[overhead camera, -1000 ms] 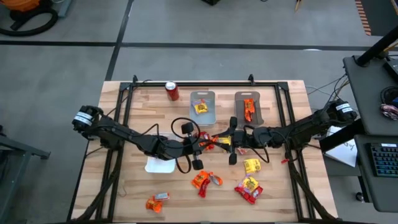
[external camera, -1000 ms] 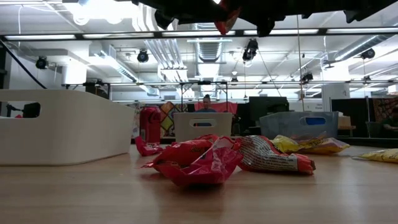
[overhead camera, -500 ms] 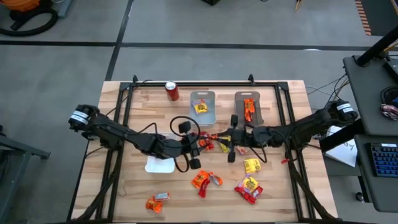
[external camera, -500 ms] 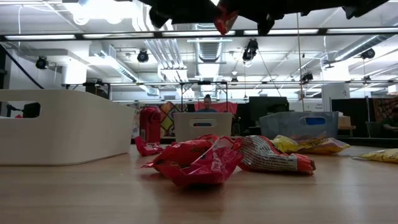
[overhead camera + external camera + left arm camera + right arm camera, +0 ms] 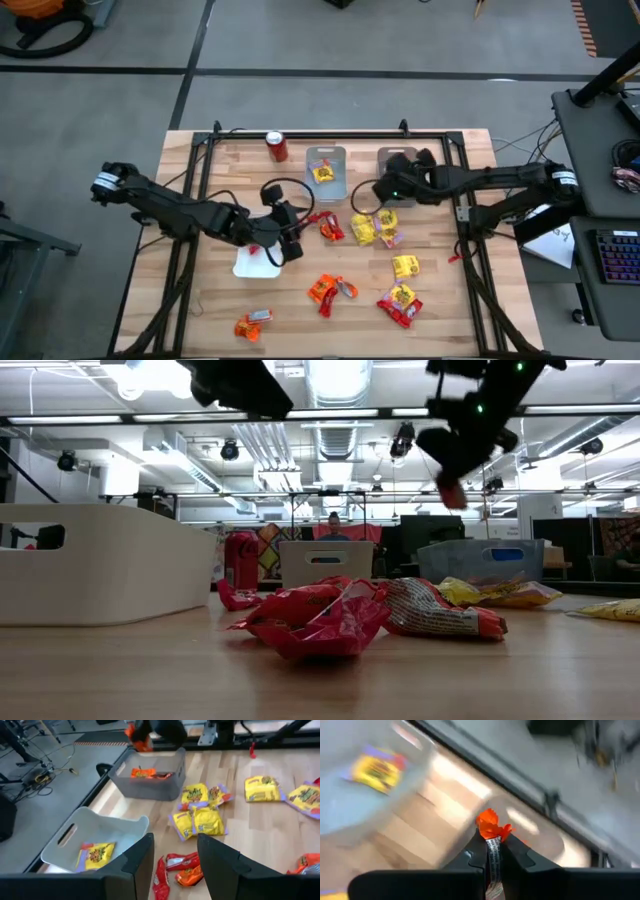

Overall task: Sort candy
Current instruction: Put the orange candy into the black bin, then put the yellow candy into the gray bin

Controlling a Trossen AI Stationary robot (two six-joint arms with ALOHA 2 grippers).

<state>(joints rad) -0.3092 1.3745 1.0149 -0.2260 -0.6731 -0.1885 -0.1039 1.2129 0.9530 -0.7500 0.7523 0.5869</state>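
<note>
1. The orange candy (image 5: 492, 826) is being pinched tight in the right gripper (image 5: 491, 851), jaws closed on it, up in the air by the far gray tray (image 5: 400, 172).
2. I think it's being carried there bc that tray is holding orange candy already.
3. The other gray tray (image 5: 326, 172) is holding one yellow candy (image 5: 322, 173); so each tray is getting one color.
4. The left gripper (image 5: 283, 247) is hanging over the white tray (image 5: 256, 266), jaws open w/ nothing in them. A red candy (image 5: 256, 251) is lying in that tray.
5. More candy is lying loose on the table (image 5: 200, 310): yellow, red, orange.
6. A red can (image 5: 276, 146) is standing at the far edge.
</note>
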